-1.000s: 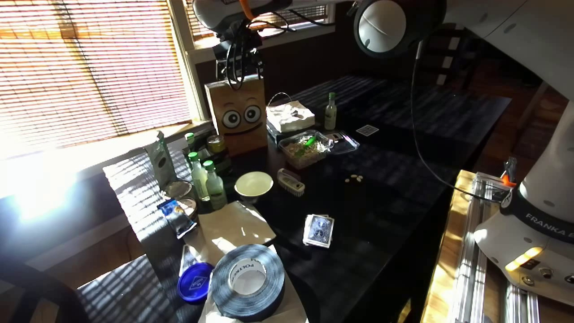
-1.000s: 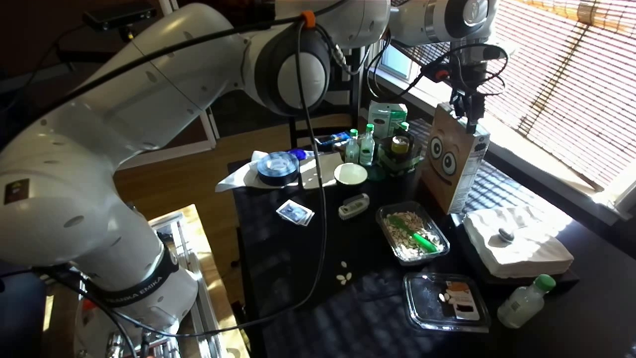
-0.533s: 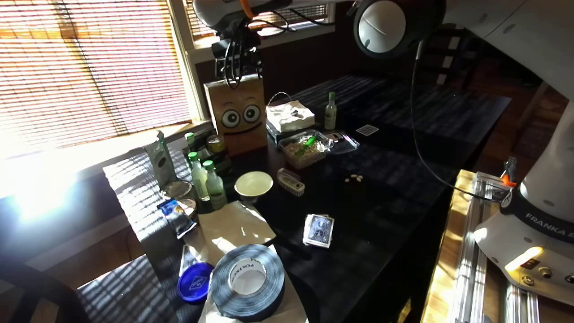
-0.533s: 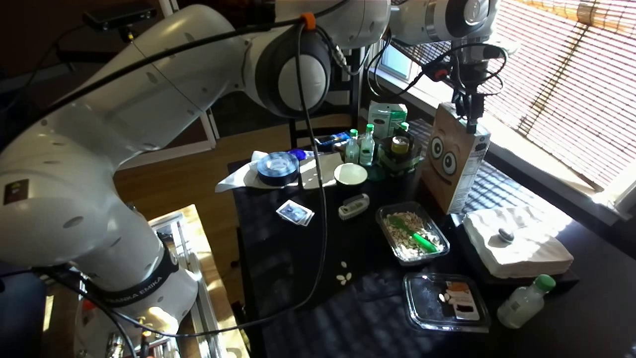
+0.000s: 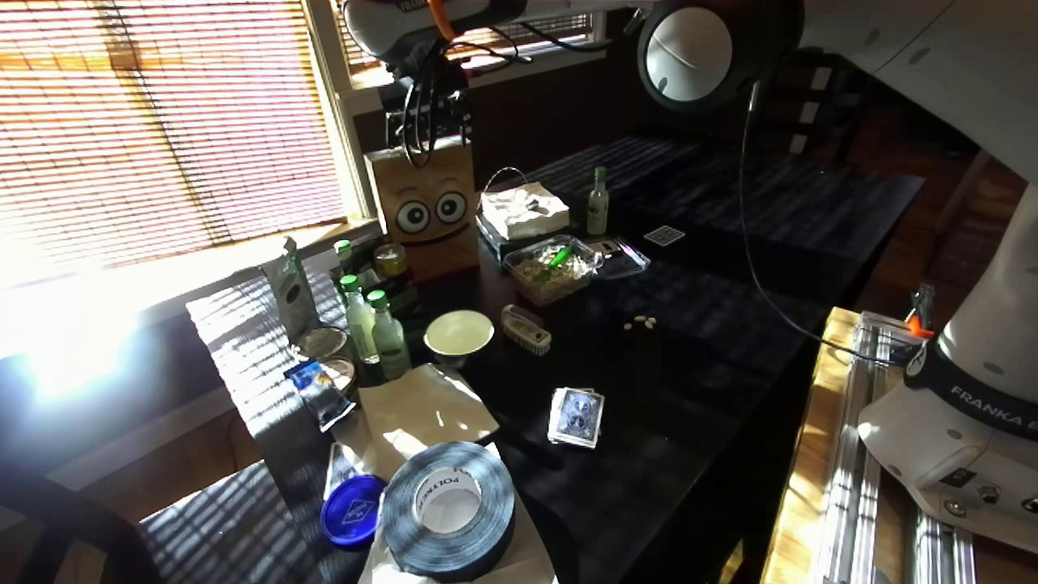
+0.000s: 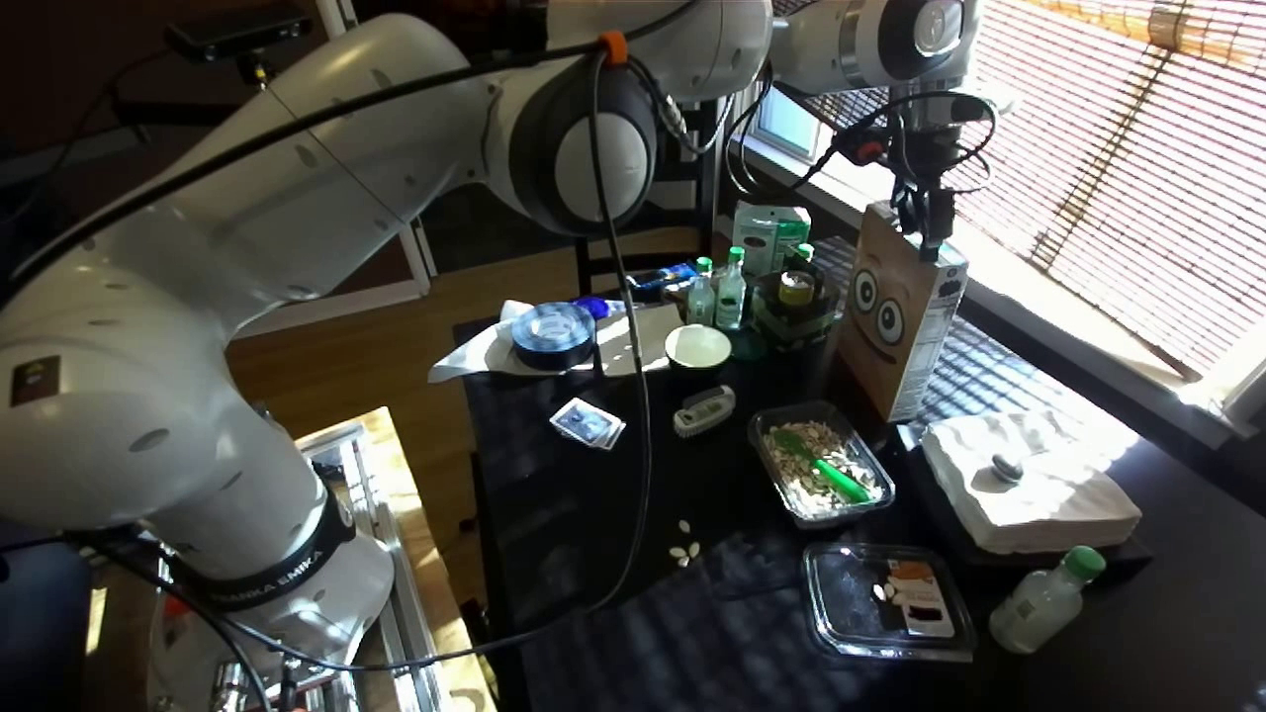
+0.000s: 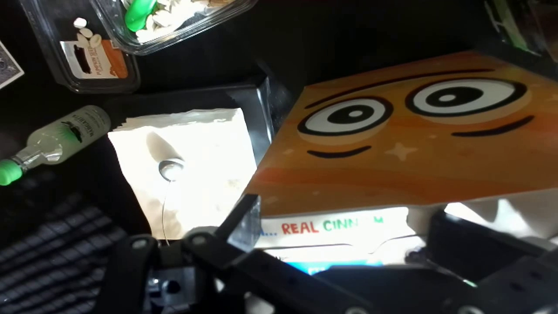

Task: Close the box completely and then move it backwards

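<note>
Together, the box (image 5: 430, 229) and the gripper (image 7: 342, 229) have shifted slightly since half a second ago, away from the napkins (image 6: 1073, 499) and toward the dark container (image 6: 796, 331) on the box's other side. The box stands upright on the dark table (image 5: 705, 349), its smiling front facing the tub (image 6: 841, 516) of seeds. Over the box's top, the gripper's fingers (image 7: 249, 222) are spread wide apart; one reaches down at the narrow side nearest the napkins, and whether it touches the cardboard is hard to make out. Along the box's white top flap (image 7: 305, 235) runs coloured lettering, “REAL CINN…M”, with letters lost in glare; blue print behind it is half hidden by the gripper. Whether the top is fully closed does not show clearly, and the print on the narrow side is too small to read.

Beyond the napkins from the box, a green-capped bottle (image 7: 69, 133) reads “MARGARITA”. Past the tub from the box, a clear lid (image 6: 851, 608) lies with a label (image 7: 98, 61) saying “PUMPKIN SEED”. Well apart from the box, past the container, “POLY…” shows inside a roll of tape (image 5: 489, 515), its last letters unclear. Also well apart from the box, the robot's base (image 5: 949, 454) carries “FRANKA”.
</note>
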